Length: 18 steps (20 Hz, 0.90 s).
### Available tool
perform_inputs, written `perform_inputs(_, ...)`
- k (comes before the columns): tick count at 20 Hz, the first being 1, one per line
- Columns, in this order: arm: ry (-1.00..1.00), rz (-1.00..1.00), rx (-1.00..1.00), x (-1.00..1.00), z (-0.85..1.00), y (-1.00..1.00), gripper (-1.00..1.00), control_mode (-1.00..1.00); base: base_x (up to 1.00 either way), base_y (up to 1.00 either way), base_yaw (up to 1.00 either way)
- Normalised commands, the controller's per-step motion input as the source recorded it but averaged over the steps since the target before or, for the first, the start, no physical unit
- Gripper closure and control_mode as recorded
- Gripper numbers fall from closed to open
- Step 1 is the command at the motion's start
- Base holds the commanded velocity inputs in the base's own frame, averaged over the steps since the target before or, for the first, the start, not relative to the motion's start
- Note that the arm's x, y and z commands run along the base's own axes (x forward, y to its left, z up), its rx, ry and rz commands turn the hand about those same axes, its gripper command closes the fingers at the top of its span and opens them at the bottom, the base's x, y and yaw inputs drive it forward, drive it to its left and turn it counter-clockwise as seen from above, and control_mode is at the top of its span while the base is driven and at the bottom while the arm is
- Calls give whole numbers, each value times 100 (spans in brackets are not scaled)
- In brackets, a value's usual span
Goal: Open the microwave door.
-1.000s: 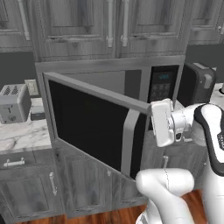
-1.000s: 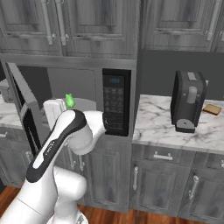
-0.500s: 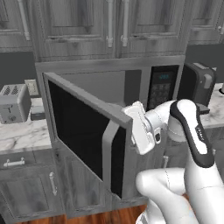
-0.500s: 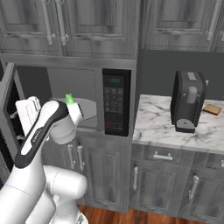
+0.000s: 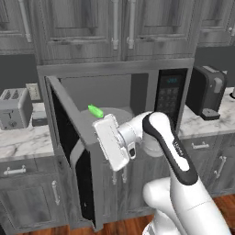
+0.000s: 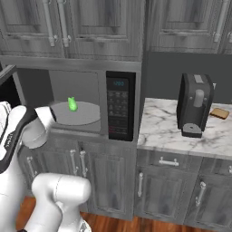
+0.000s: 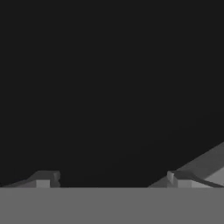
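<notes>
At centre-left of the left base view, the black-glass, grey-framed microwave door (image 5: 73, 151) is standing swung wide, exposing the grey-steel microwave (image 5: 137, 92), so little is remaining, while the two-finger gripper (image 7: 112, 179) is spread, gripping nothing.

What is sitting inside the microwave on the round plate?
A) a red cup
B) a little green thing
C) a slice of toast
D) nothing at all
B: with the microwave door swung wide open, a small green thing lies on the round grey plate inside the microwave.
</notes>
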Motion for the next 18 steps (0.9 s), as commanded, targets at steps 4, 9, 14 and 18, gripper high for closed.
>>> perform_inputs(4, -10, -10, -7, 24, -2, 100, -100, -100, 0, 0, 0)
perform_inputs(9, -3, -4, -1, 6, 0, 27, -100, -100, 0, 0, 0)
perform_inputs(14, 4, 0, -4, 9, 0, 13, -100, -100, 0, 0, 0)
perform_inputs(18, -1, 0, -38, 2, -31, 100, -100, -100, 0, 0, 0)
